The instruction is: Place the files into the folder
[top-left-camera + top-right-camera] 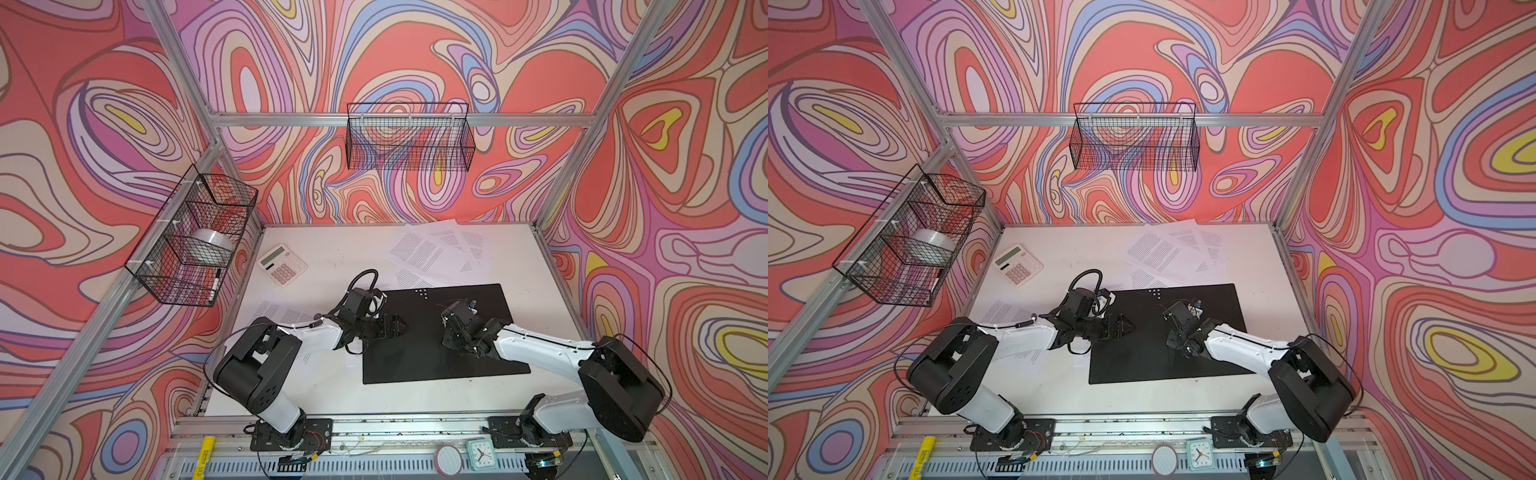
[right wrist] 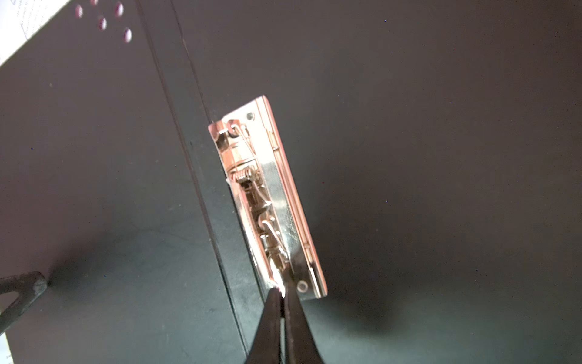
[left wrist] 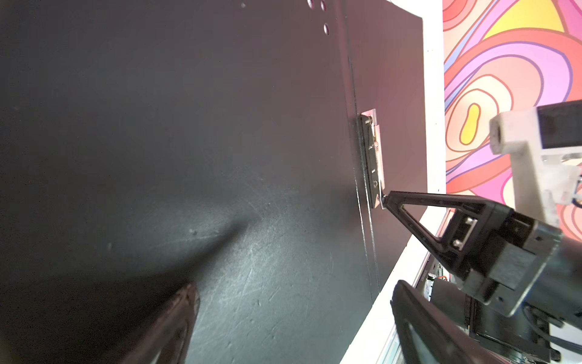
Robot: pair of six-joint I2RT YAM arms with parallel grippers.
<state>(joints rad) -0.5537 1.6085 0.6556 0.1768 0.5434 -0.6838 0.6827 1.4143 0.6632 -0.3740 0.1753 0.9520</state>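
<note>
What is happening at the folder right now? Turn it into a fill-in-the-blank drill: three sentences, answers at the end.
1. The folder lies spread flat on the table with its ____ inside facing up.
2. The right gripper is ____ on the end of the metal clip at the folder's spine.
3. The left gripper is above the folder with its jaws ____ and nothing between them.

Missing words: black; shut; open.

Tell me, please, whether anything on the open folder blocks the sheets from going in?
Nothing loose lies on the black inside of the folder. Only the grippers are over it: the right gripper shut on the end of the metal clip, the open left gripper above the left half.
</note>
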